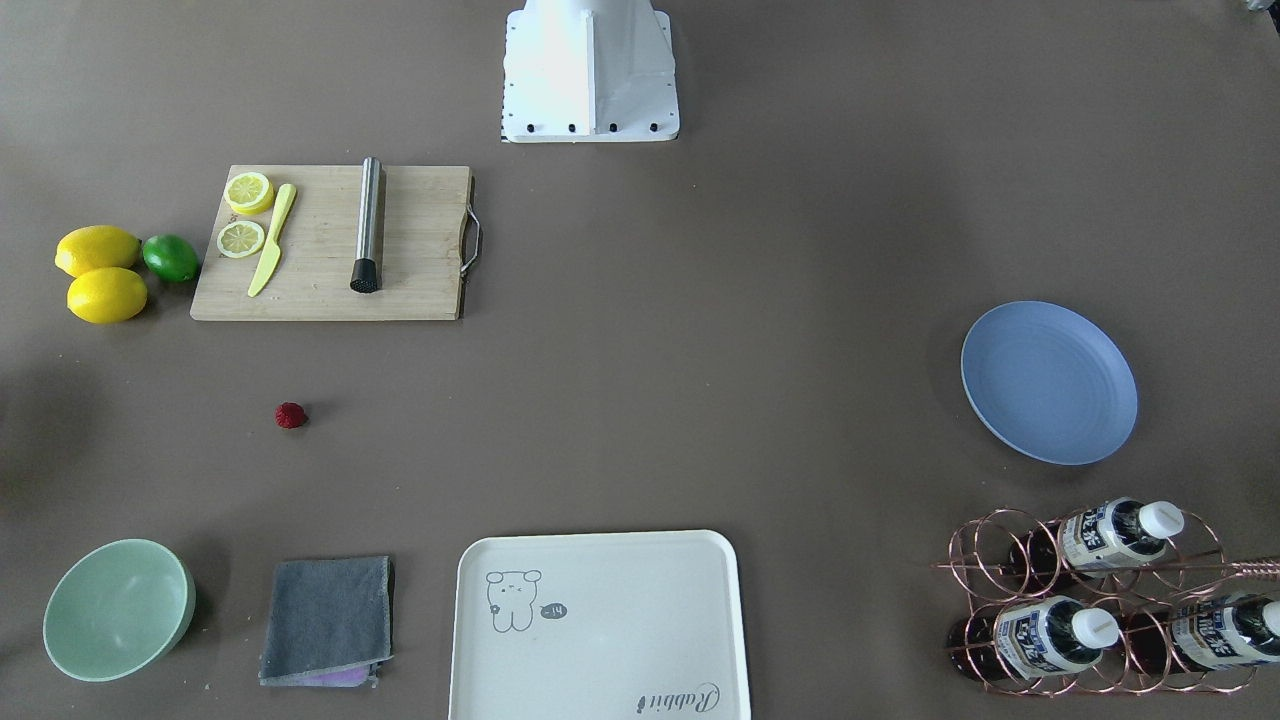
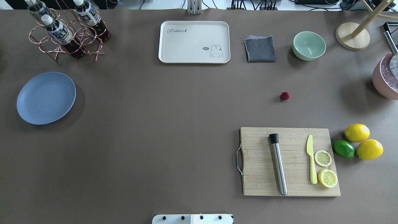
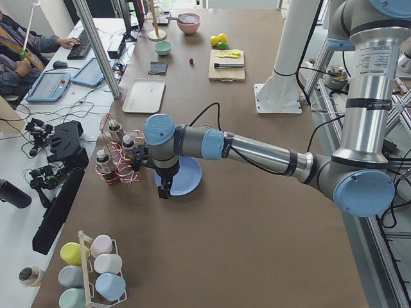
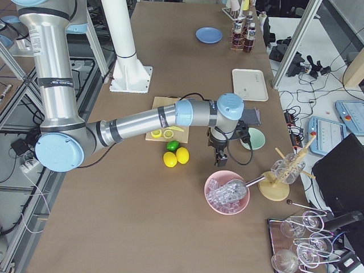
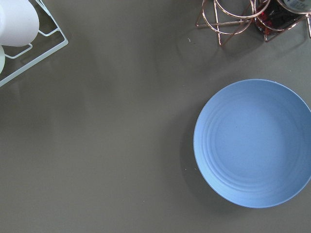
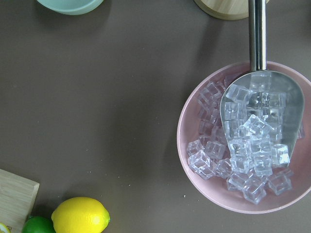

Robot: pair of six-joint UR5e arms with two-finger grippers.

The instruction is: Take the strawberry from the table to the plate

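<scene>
The strawberry [image 2: 284, 95] [image 1: 290, 415] lies alone on the grey-brown table [image 2: 174, 109], between the green bowl and the cutting board, small and deep red. The light blue plate [image 2: 46, 98] [image 1: 1048, 382] [image 5: 255, 143] sits at the opposite end of the table with nothing on it. In the exterior left view my left gripper [image 3: 164, 191] hangs over the plate's near rim [image 3: 189, 179], and I cannot tell whether it is open or shut. In the exterior right view my right gripper [image 4: 220, 158] points down between the lemons and the pink ice bowl, far from the strawberry, state unclear.
A wooden cutting board [image 2: 289, 161] carries a steel muddler, a yellow knife and lemon slices. Two lemons [image 2: 357, 133] and a lime flank it. A cream tray [image 2: 194, 42], grey cloth [image 2: 260, 49], green bowl [image 2: 309, 45], bottle rack [image 2: 67, 31] and pink ice bowl [image 6: 243, 141] stand around.
</scene>
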